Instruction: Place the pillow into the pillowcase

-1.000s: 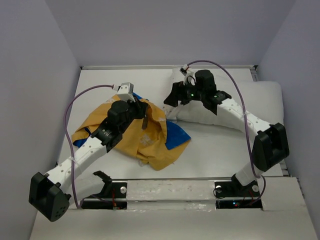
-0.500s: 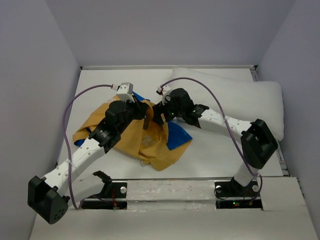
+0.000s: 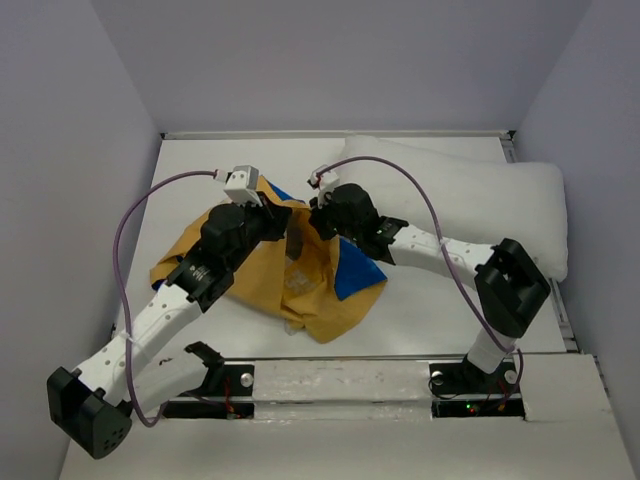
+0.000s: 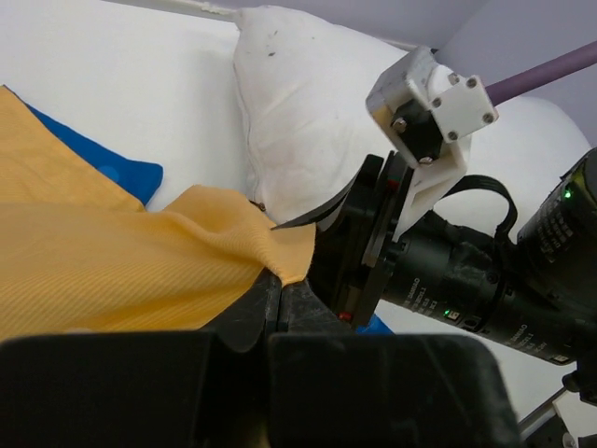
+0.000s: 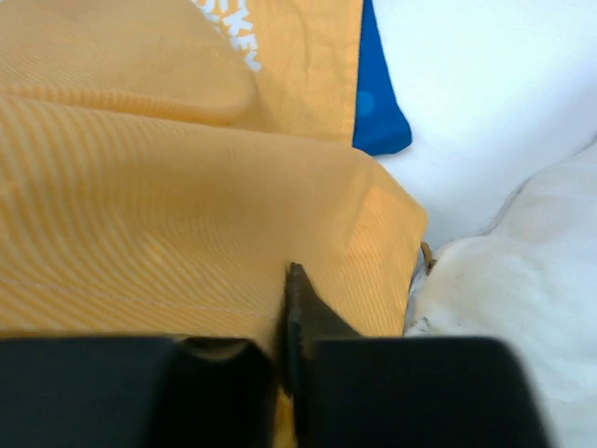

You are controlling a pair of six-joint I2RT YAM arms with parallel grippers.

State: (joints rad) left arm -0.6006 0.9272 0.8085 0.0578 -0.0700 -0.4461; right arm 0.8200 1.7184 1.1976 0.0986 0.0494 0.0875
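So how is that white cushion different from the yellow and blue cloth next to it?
The pillow is plain white and plump, lying at the back right. The pillowcase is yellow-orange and blue with white lettering, thin and crumpled in a heap centre-left. Both are soft fabric on the table.

Top view, mid-desk: fingertips of both arms hidden under their own wrists. Pillow [image 3: 480,195] partly behind right arm. Wrist views: left gripper [image 4: 280,291] & right gripper [image 5: 285,313] blurred, cut off at bottom edge. Pillowcase [image 5: 140,215] lettering [image 5: 229,42] cut by top edge, unreadable.
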